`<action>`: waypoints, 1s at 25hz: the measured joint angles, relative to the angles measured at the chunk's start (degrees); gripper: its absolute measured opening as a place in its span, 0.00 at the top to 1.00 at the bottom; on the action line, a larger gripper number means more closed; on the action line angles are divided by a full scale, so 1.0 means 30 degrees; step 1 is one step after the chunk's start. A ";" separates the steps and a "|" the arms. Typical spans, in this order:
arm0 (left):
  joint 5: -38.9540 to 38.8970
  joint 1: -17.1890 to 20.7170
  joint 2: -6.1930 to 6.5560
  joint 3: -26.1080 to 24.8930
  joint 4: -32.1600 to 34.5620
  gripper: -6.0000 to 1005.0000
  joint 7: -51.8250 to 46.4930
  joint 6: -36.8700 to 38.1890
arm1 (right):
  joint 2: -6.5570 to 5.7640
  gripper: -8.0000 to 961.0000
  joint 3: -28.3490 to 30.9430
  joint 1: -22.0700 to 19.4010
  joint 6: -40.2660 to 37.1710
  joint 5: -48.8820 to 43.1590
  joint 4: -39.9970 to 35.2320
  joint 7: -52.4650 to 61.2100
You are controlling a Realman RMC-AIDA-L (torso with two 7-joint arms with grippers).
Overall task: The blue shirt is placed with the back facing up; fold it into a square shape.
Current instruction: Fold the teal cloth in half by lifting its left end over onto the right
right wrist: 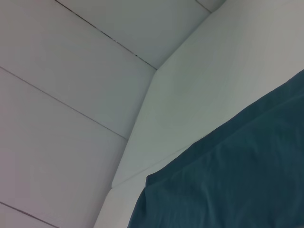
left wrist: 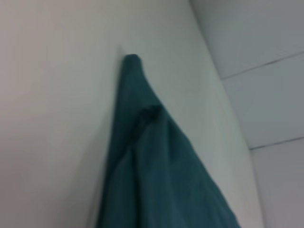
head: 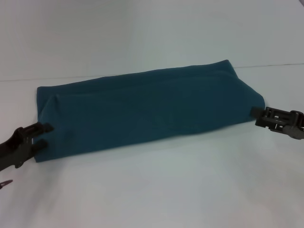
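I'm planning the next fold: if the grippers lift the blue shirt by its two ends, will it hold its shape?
Probably not. The blue shirt is soft cloth folded into a long band, so its middle would likely sag between the left gripper and the right gripper. The layers, loosely bunched at the left end, may slip apart. It should not roll.

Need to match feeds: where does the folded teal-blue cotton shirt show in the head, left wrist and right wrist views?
Head: teal-blue cotton shirt, a long folded band mid-frame.
Left wrist: narrow end pointing up, lower centre.
Right wrist: fills the lower right corner.
Shared landmark: the white table under it.
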 joint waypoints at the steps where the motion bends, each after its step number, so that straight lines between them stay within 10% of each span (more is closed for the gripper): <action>1: 0.0020 -0.0047 -0.0014 0.0061 -0.0144 0.43 0.0018 -0.0323 | 0.0040 0.21 -0.0004 0.0006 0.0033 0.0000 0.0001 -0.0031; 15: 0.0516 0.0549 0.0156 -0.1381 0.0385 0.42 0.0465 0.1624 | 0.0054 0.21 0.0106 -0.0042 0.0058 0.0005 0.0461 -0.0287; 25: 0.2982 0.0763 0.1517 -0.4091 0.1253 0.35 -0.3109 0.7389 | -0.0322 0.21 0.0040 0.0221 0.0113 -0.1547 0.0265 -0.0112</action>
